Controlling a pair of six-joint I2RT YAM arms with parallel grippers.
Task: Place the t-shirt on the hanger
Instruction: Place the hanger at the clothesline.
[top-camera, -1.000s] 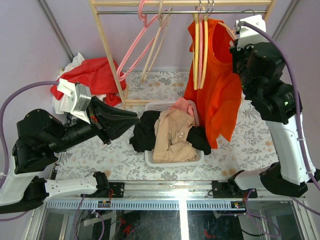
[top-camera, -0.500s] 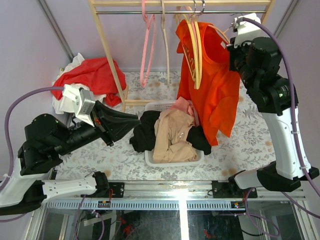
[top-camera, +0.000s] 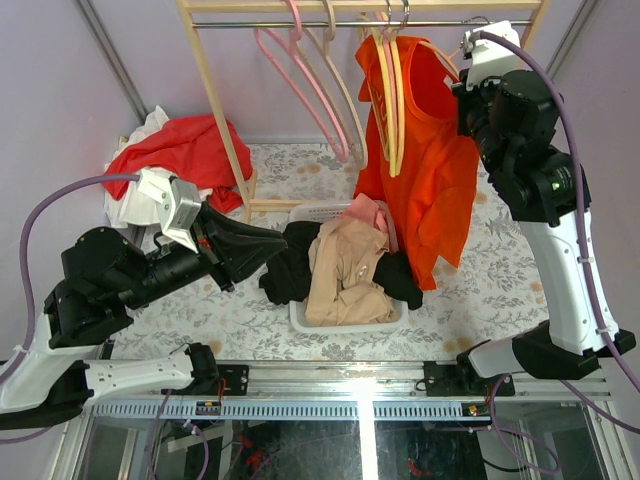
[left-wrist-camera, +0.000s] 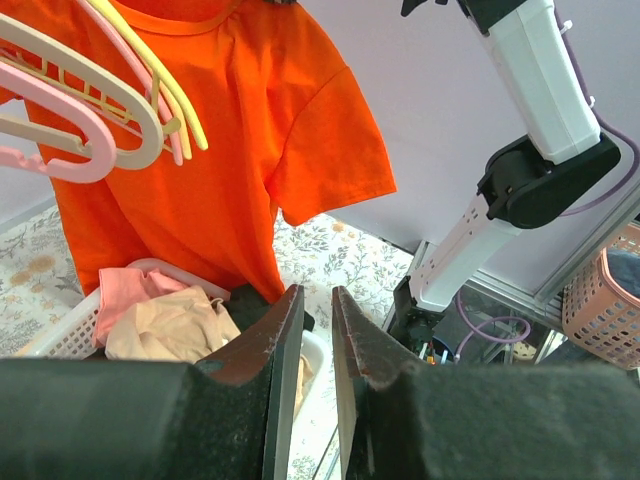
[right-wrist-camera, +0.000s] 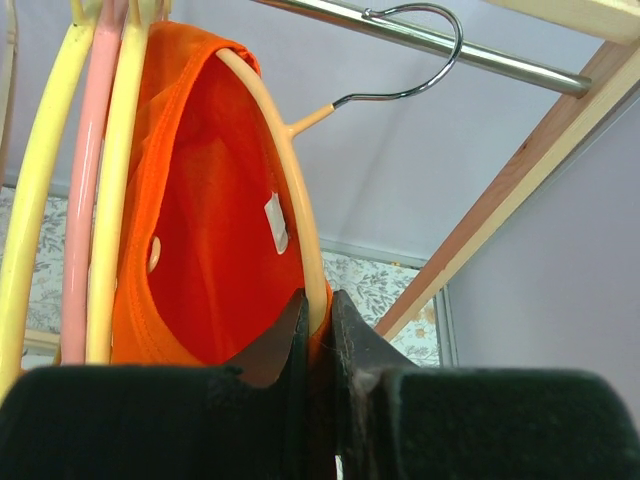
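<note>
The bright orange t-shirt (top-camera: 435, 170) hangs from the rail at the upper right, draped over the peach hanger (right-wrist-camera: 290, 170). The hanger's silver hook (right-wrist-camera: 420, 45) sits on the metal rod (right-wrist-camera: 500, 58). My right gripper (right-wrist-camera: 318, 305) is shut on the hanger's arm with orange cloth pinched in, high beside the shirt's shoulder (top-camera: 460, 95). My left gripper (top-camera: 285, 240) hovers high at the left of the basket, pointing right. Its fingers (left-wrist-camera: 312, 290) stand a narrow gap apart with nothing between them, the t-shirt (left-wrist-camera: 230, 150) well beyond them.
Yellow hangers (top-camera: 390, 100) and pink hangers (top-camera: 310, 90) hang on the same rod, left of the t-shirt. A white basket (top-camera: 320, 212) of tan, pink and black clothes stands below. A red cloth (top-camera: 190, 150) lies at the left by the wooden rack post (top-camera: 220, 110).
The pink hangers have swung from left to right along the rod. The t-shirt and yellow hangers swayed left, then back a little. My left arm has crept right; the right gripper keeps its hold.
</note>
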